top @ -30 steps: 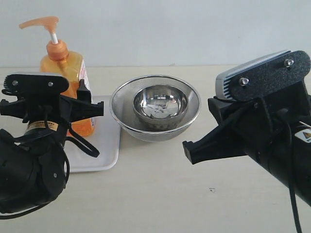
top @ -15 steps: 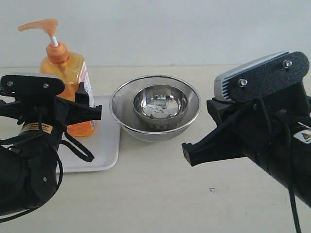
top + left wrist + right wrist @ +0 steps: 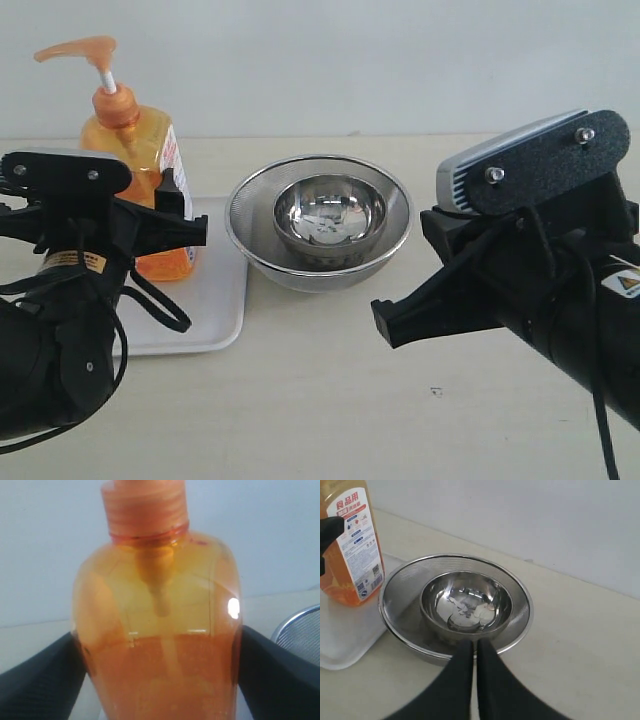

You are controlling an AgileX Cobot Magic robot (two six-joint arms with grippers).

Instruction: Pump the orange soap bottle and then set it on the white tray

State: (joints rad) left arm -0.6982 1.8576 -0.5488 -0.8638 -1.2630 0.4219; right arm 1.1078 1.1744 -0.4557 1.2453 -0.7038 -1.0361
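Note:
The orange soap bottle (image 3: 140, 140) stands upright at the back of the white tray (image 3: 215, 300), its pump head pointing left and its white-and-red label (image 3: 357, 540) facing the bowls. My left gripper (image 3: 145, 215) is open around the bottle's body; in the left wrist view both black fingers (image 3: 42, 675) are at its sides, with the gripper's centre (image 3: 157, 675) on the bottle (image 3: 157, 605). My right gripper (image 3: 385, 320) hovers shut and empty over the table right of centre, its tips (image 3: 474, 645) just short of the bowls.
A steel mesh bowl (image 3: 250, 250) holding a smaller polished steel bowl (image 3: 330, 215) sits just right of the tray, between the two arms. Bare table lies in front of the bowls. A pale wall runs along the table's far edge.
My left gripper has hardly moved at the bottle. The right arm has edged a little left and lower, still shut.

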